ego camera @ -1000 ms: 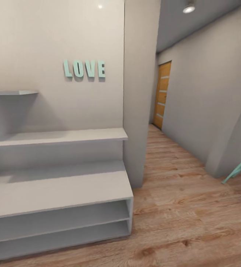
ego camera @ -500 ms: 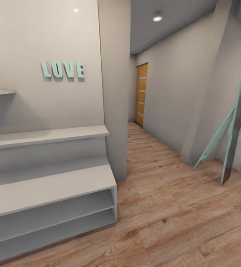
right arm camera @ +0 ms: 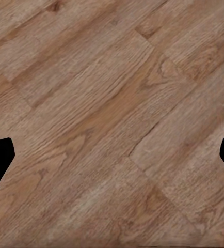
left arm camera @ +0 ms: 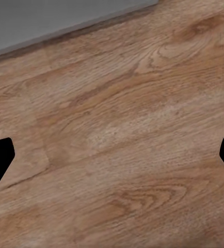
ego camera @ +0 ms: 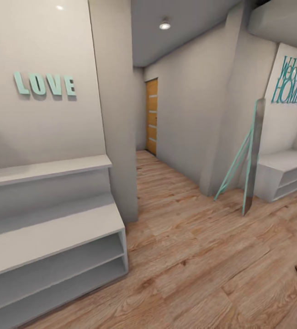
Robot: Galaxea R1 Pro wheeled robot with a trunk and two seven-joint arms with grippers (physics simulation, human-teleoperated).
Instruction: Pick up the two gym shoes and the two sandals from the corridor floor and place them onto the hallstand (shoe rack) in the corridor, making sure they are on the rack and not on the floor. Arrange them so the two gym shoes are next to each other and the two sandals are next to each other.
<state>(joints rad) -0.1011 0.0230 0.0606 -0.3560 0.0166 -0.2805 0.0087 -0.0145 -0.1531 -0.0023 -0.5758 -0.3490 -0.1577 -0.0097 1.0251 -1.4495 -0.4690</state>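
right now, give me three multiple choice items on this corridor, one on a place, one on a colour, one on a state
1. Where does the hallstand stand in the head view?
A. at the left
B. at the far end by the door
C. in the middle of the floor

2. What colour are the LOVE letters on the wall?
A. orange
B. mint green
C. black

3. How are the left end effector and right end effector in the wrist views?
A. both shut on a shoe
B. one open, one shut
C. both open, with nothing between the fingers

Answers: 1 A, the pale grey unit sits against the left wall. 2 B, they are mint against the pale wall. 3 C, dark fingertips sit far apart at each picture's edges over bare corridor floor.
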